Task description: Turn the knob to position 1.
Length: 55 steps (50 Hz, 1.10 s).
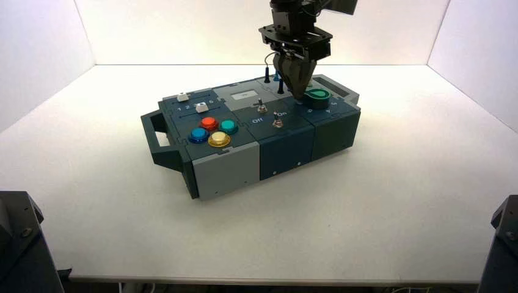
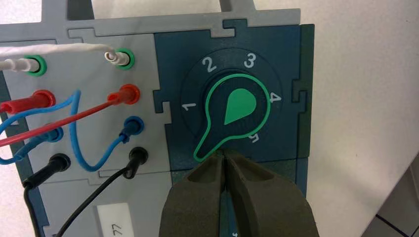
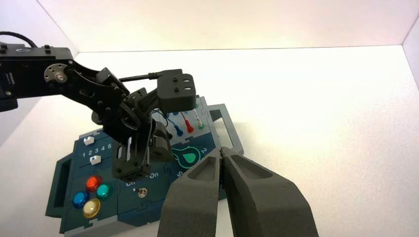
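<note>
The left pincer [image 2: 223,154] is clenched on nothing, its joined tips right beside the pointed end of the green knob [image 2: 239,106]. From above and behind the arms, the knob sits on the box [image 1: 226,178] at about two to three o'clock from the panel's middle, past the metal switches [image 1: 277,120]. The right pincer [image 3: 221,152], also clenched empty, waits off to the side.

In the left wrist view, the knob's tip points to roughly seven o'clock on its dial, between the printed 1 [image 2: 188,106] at nine and the 5 [image 2: 253,138] at five. So it is off position 1, and I judge the job now is to push the tip a short way clockwise. The closed tips would do best low against the flank facing the 5, sweeping in an arc around the knob's centre. A straight shove could slip off the point, and too long a push could carry it past 1 towards the 2 [image 2: 209,64].
</note>
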Each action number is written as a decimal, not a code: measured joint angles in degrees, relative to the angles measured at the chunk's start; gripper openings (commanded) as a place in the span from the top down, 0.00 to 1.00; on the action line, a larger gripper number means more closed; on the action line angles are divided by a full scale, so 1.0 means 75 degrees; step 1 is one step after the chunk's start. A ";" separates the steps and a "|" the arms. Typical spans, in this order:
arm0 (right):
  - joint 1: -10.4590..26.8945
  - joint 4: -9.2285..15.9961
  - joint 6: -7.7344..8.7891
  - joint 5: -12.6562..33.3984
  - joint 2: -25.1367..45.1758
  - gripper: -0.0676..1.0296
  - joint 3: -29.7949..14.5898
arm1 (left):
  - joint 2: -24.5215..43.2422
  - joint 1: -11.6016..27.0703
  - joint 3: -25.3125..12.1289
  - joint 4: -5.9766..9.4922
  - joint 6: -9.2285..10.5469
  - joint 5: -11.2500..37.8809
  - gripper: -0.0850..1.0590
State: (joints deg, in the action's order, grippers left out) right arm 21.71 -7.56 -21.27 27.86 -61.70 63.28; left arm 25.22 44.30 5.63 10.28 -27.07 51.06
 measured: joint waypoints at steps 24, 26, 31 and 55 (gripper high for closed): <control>0.0012 0.0000 0.0000 0.0000 0.0000 0.96 0.0000 | 0.0117 -0.0117 -0.0270 -0.0012 -0.0094 0.0094 0.95; 0.0000 0.0000 0.0000 0.0000 0.0000 0.96 0.0000 | 0.0129 -0.0117 -0.0281 -0.0012 -0.0094 0.0105 0.95; 0.0000 0.0000 0.0000 0.0000 0.0000 0.96 0.0000 | 0.0176 -0.0117 -0.0316 -0.0012 -0.0117 0.0129 0.95; 0.0000 0.0000 0.0000 0.0012 0.0000 0.96 0.0000 | 0.0234 -0.0129 -0.0375 -0.0012 -0.0211 0.0141 0.95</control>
State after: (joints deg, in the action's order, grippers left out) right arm 21.71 -7.56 -21.27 27.95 -61.70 63.28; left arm 26.98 43.33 2.81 10.20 -28.65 52.12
